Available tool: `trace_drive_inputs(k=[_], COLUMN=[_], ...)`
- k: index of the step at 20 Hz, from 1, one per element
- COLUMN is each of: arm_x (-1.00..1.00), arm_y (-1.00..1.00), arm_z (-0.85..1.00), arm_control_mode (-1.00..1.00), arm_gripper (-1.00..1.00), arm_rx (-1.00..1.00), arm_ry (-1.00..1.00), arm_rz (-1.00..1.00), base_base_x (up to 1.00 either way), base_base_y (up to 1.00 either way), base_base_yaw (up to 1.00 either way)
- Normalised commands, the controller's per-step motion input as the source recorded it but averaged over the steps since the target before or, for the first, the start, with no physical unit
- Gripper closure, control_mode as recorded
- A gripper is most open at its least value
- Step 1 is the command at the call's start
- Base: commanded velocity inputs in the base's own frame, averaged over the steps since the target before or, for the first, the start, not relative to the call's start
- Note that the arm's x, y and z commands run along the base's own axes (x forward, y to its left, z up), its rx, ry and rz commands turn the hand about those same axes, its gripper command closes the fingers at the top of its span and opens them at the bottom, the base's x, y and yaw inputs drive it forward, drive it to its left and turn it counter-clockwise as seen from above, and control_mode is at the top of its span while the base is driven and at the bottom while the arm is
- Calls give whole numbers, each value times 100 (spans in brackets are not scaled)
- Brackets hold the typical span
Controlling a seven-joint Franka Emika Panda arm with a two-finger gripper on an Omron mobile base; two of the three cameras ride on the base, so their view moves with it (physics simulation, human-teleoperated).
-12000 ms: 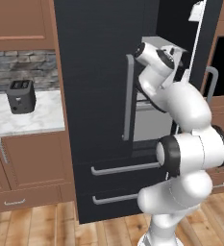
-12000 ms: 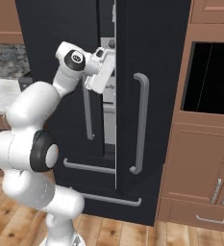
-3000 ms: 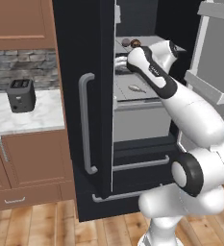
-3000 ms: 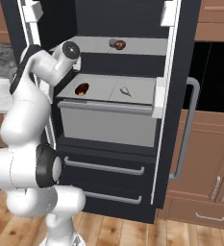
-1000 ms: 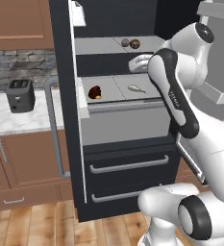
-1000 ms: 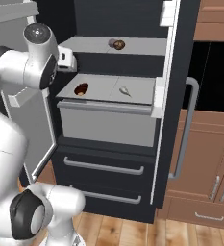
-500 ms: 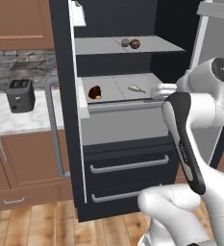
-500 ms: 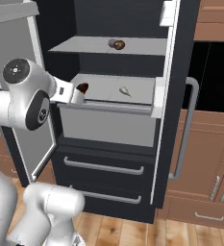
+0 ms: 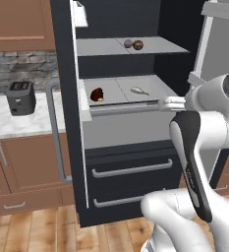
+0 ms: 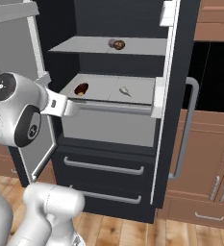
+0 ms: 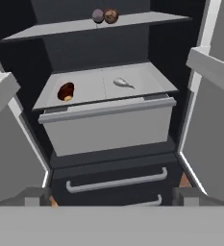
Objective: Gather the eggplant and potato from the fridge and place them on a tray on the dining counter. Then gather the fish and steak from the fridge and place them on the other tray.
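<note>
Eggplant (image 11: 97, 15) and potato (image 11: 111, 16) are seen touching near the middle of the upper shelf (image 11: 132, 20) in the opened fridge (image 10: 178, 72). Claw (image 11: 111, 197) is spread, empty, well back; a level approach above the lower shelf is advised.

The white arm folds tightly at the right of the left base view, its forearm reaching level toward frame centre. The gripper (image 11: 111, 199) holds its jaws spread wide, empty.

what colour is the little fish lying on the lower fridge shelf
Silvery grey: the small slender fish on the pale grey shelf, clearest in the hand view.
</note>
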Motion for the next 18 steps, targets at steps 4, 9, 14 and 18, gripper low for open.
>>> trace_drive_inputs(k=[4, 9, 14, 18], arm_x=[0, 0, 0, 0], arm_y=[0, 0, 0, 0], arm_z=[0, 0, 0, 0], arm_control_mode=[100, 100, 100, 100], arm_gripper=[-100, -100, -100, -100], arm_rx=[0, 0, 0, 0], arm_ry=[0, 0, 0, 0], arm_rz=[0, 0, 0, 0], base_base_x=[22, 93, 100, 100], base_base_y=[0, -16, -24, -31], base_base_yaw=[0, 0, 3, 8])
